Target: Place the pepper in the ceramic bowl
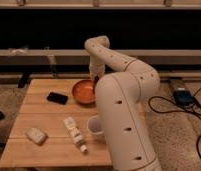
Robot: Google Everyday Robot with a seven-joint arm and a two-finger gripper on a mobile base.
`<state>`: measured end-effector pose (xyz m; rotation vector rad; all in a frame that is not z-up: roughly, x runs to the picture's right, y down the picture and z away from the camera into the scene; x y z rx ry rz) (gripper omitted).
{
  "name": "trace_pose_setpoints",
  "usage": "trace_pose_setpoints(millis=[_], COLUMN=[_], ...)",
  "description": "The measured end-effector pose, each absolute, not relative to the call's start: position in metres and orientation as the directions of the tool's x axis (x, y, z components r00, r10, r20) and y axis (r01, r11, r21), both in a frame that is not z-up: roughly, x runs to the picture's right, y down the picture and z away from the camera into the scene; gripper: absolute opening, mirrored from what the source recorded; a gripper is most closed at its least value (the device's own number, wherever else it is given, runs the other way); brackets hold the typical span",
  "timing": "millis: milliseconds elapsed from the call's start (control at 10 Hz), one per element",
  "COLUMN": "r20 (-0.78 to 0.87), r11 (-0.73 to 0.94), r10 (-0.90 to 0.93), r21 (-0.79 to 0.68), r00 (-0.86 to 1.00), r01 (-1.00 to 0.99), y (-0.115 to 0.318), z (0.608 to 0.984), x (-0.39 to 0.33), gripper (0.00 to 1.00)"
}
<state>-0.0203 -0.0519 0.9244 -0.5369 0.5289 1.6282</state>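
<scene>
The gripper (95, 79) hangs at the ceramic bowl's (84, 92) right rim; whether it grips the pepper I cannot tell, and the pepper itself is not visible. On the desk (39, 112), left to right: a black object (57, 98), the bowl, a cup (94, 127). Release may be under way, but I cannot confirm it.

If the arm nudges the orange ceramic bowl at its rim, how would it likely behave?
The ceramic bowl looks shallow and wide, sitting flat on the wooden table, so it would probably slide rather than tip. Its glossy inside suggests a slick, hard glaze, likely brittle if knocked off. The gripper hangs just above its right rim, so a contact there seems plausible.
</scene>
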Motion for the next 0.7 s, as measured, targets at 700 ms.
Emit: trace_pose_setpoints(millis=[700], r20=[-0.584], r11=[-0.067], r10=[0.811], r21=[-0.060], r00=[-0.019], r01=[-0.996], y=[-0.046], z=[0.914], x=[-0.040], gripper=[0.80])
